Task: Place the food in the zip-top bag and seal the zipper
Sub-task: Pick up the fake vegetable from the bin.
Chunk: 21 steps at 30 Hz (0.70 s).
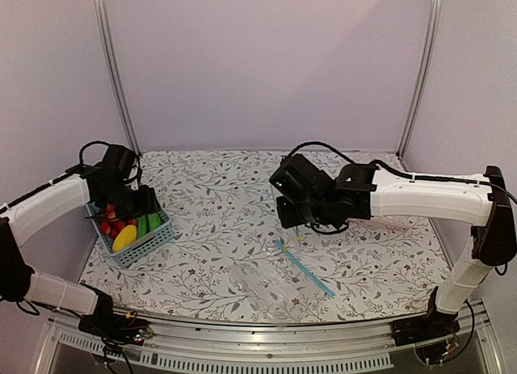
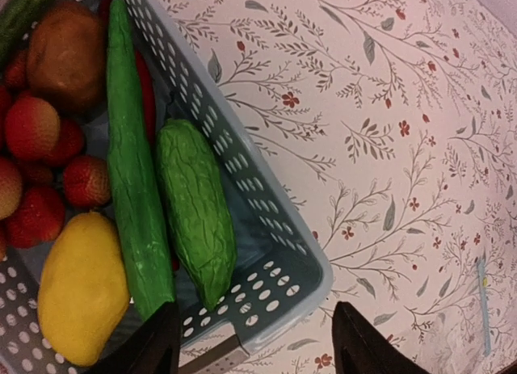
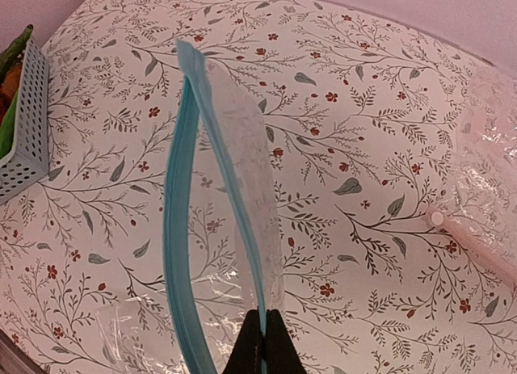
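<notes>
- Black right gripper [image 3: 263, 332] is clamped on one lip of the bag [image 3: 234, 148], with no gap between its tips.
- Zipper [image 3: 174, 229] is parted. Its two blue tracks bow apart into a narrow loop, so the mouth is open and unsealed.
- From overhead, the zipper's long axis runs diagonally from just under that gripper toward the near right. The clear body spreads to its near-left, so I judge the mouth faces far right.
- Left gripper [image 2: 254, 342] is spread wide and holds nothing, with its fingers above the basket [image 2: 266, 220].
- Food lies in the basket, well apart from the bag. The yellow piece [image 2: 81, 289] and green piece [image 2: 198, 212] flank a long vegetable [image 2: 129, 172], all roughly parallel to the wall.
- Progress is early: the bag is open, neither piece is picked up, and no food shows in the bag. Loading and sealing are left.
</notes>
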Each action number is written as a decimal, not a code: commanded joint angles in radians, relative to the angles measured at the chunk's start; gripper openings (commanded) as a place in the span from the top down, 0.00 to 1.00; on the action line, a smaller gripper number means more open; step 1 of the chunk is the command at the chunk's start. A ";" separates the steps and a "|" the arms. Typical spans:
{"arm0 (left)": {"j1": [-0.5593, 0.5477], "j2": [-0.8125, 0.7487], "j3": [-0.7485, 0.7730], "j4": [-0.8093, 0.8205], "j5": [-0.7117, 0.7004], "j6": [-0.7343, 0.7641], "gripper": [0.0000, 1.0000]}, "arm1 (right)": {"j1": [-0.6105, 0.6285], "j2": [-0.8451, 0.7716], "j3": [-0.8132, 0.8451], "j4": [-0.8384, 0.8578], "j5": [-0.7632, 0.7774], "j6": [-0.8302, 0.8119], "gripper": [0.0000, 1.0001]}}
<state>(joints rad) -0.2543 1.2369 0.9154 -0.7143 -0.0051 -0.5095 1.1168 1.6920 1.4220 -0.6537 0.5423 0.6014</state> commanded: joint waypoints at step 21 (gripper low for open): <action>0.134 0.320 0.055 0.068 0.037 0.075 0.58 | -0.006 -0.041 -0.018 0.042 -0.009 0.004 1.00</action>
<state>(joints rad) -0.1406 1.4960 0.9218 -0.6426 0.0196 -0.4770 1.1168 1.6863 1.4147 -0.6292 0.5385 0.6018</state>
